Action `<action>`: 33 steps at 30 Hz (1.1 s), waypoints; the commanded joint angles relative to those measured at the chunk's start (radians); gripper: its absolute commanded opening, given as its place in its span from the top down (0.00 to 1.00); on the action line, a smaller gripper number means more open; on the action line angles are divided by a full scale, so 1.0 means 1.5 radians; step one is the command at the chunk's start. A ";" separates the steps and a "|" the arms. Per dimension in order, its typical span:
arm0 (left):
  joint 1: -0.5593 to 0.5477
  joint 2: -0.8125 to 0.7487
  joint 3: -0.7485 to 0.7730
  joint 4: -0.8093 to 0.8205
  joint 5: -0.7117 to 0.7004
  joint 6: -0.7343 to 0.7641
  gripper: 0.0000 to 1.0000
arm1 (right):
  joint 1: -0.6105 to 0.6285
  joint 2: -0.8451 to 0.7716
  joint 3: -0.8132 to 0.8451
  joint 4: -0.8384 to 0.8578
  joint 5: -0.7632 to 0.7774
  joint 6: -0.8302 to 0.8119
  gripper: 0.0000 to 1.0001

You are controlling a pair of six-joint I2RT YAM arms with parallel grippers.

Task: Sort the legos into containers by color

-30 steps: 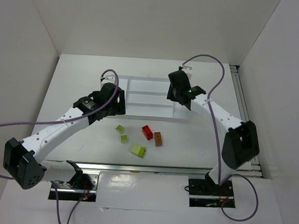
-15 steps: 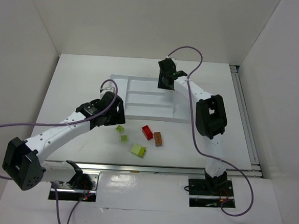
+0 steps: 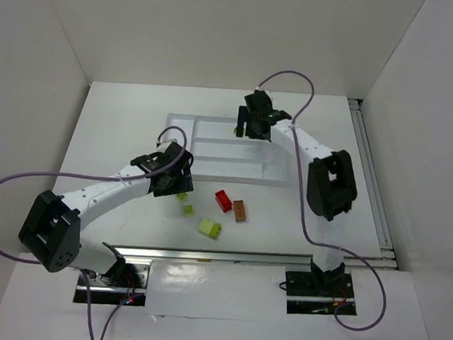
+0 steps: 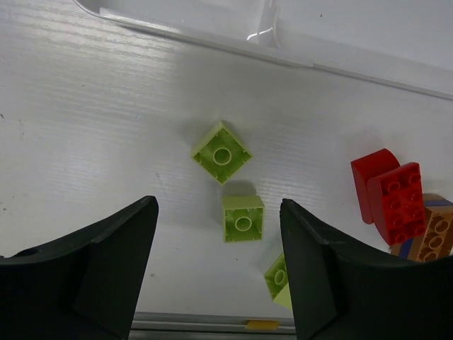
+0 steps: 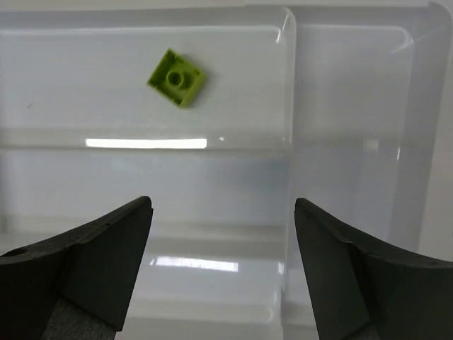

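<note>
A white tray (image 3: 212, 160) of long compartments lies mid-table. One lime lego (image 5: 178, 78) rests flat in its far compartment (image 5: 85, 85), also seen from above as a lime lego (image 3: 236, 129). My right gripper (image 3: 246, 127) hovers over that compartment, open and empty (image 5: 223, 205). My left gripper (image 3: 176, 183) is open above two small lime legos (image 4: 221, 152) (image 4: 243, 217) on the table; the nearer one lies below its fingers, untouched (image 4: 218, 207). To their right sit a pale yellow-green lego (image 3: 210, 228), a red lego (image 3: 223, 200) and a brown-orange lego (image 3: 240, 211).
The tray's near rim (image 4: 283, 49) runs just beyond the loose bricks. A metal rail (image 3: 228, 256) borders the table's near edge, close to the pale brick. White walls enclose the table on three sides.
My right gripper has opened and the lime lego now lies in the tray's far compartment. My left arm has swung toward the near side, over the small lime legos.
</note>
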 commanded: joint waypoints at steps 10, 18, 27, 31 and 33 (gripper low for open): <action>0.006 0.102 -0.005 0.037 0.007 -0.186 0.21 | 0.047 -0.455 -0.411 0.097 -0.028 0.081 0.11; 0.006 0.173 0.018 0.012 -0.007 -0.260 0.19 | 0.061 -0.470 -0.425 0.077 -0.019 0.081 0.10; 0.006 0.228 0.051 -0.001 -0.020 -0.267 0.43 | 0.069 -0.455 -0.432 0.070 -0.013 0.081 0.10; 0.012 0.187 0.051 -0.001 -0.033 -0.257 0.59 | 0.076 -0.455 -0.445 0.070 -0.013 0.081 0.10; 0.012 0.168 0.051 -0.001 -0.041 -0.241 0.65 | 0.076 -0.455 -0.445 0.070 -0.013 0.087 0.10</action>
